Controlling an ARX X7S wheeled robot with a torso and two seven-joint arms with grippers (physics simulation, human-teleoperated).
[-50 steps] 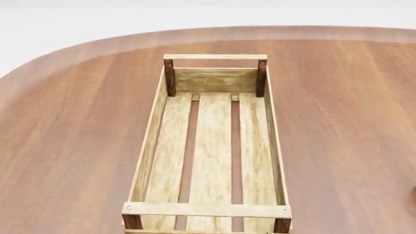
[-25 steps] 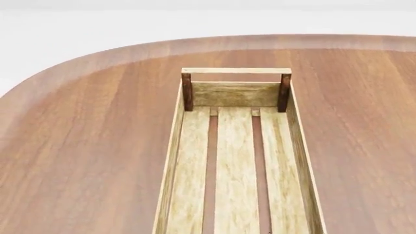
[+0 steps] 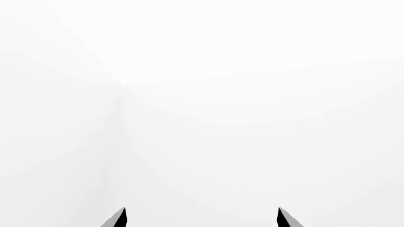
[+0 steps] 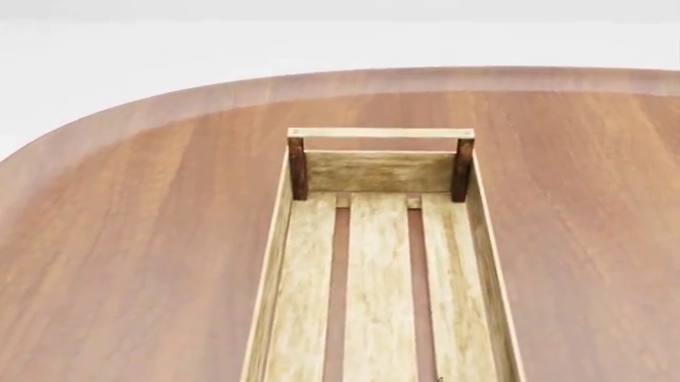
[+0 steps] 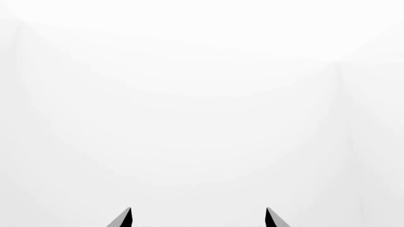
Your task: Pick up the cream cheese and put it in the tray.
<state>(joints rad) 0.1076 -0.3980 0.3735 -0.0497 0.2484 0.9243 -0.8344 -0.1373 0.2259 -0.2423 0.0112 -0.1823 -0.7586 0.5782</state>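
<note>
The long light-wood slatted tray (image 4: 378,278) with dark brown corner posts lay on the big round-edged brown wooden table (image 4: 127,239). It ran from the bottom edge of the head view up toward the far side of the table. Its near end was cut off by the picture. 3 pale boards made its floor, with 2 dark gaps between them. A pale rail sat across the 2 far posts. The cream cheese box was not in any picture, so I could not tell where it was.

The left claw (image 3: 200,218) showed only 2 dark tips, well apart, with only plain white between them. It was spread wide and held nothing. The right claw (image 5: 198,218) looked the same, its 2 tips far apart and nothing gripped
</note>
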